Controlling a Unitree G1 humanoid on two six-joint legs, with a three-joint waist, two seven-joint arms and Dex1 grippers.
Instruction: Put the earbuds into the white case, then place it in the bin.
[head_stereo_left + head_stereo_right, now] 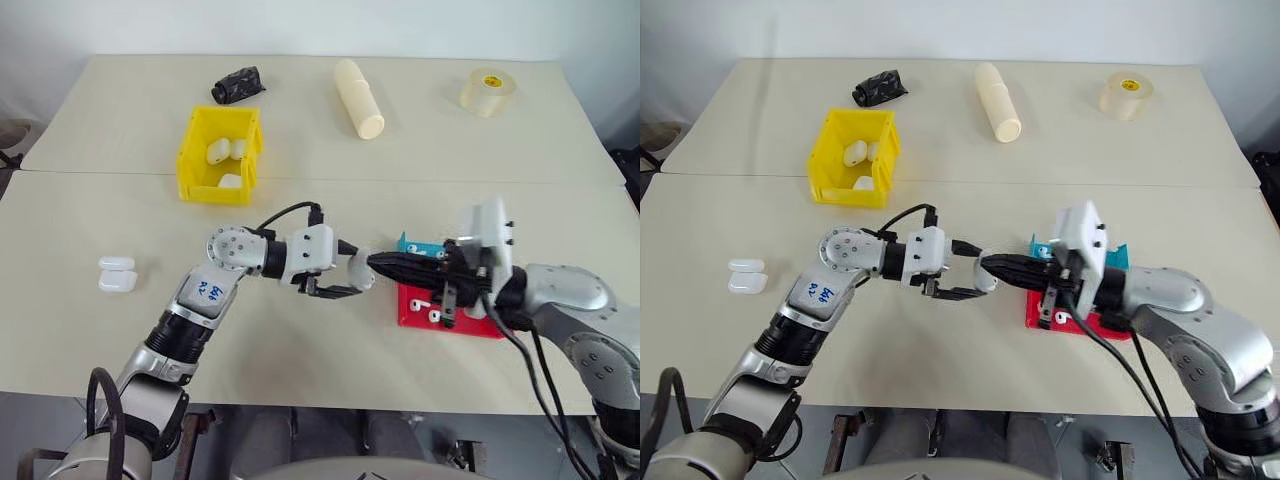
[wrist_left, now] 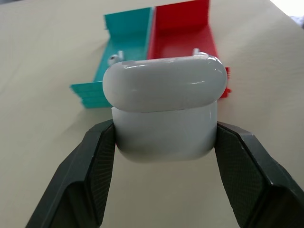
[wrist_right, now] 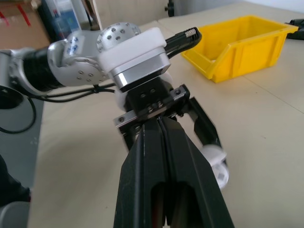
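Observation:
My left gripper [image 2: 164,137] is shut on a white case [image 2: 166,107], whose lid is closed. It holds the case above the table, just left of the trays. My right gripper [image 1: 374,263] is shut with nothing visible between its fingers [image 3: 161,142]. It points left, and its tips are right at the held case [image 1: 361,270]. The yellow bin [image 1: 190,160] stands at the back left with three white cases [image 1: 218,150] in it. Small white earbuds [image 1: 434,314] lie in the red tray [image 1: 470,325], and two earbuds lie in the teal tray [image 2: 126,47].
One more white case lies open at the table's left. A cream cylinder [image 1: 358,97], a tape roll [image 1: 487,90] and a black crumpled object [image 1: 238,84] lie along the far side. A seam runs across the table under the bin.

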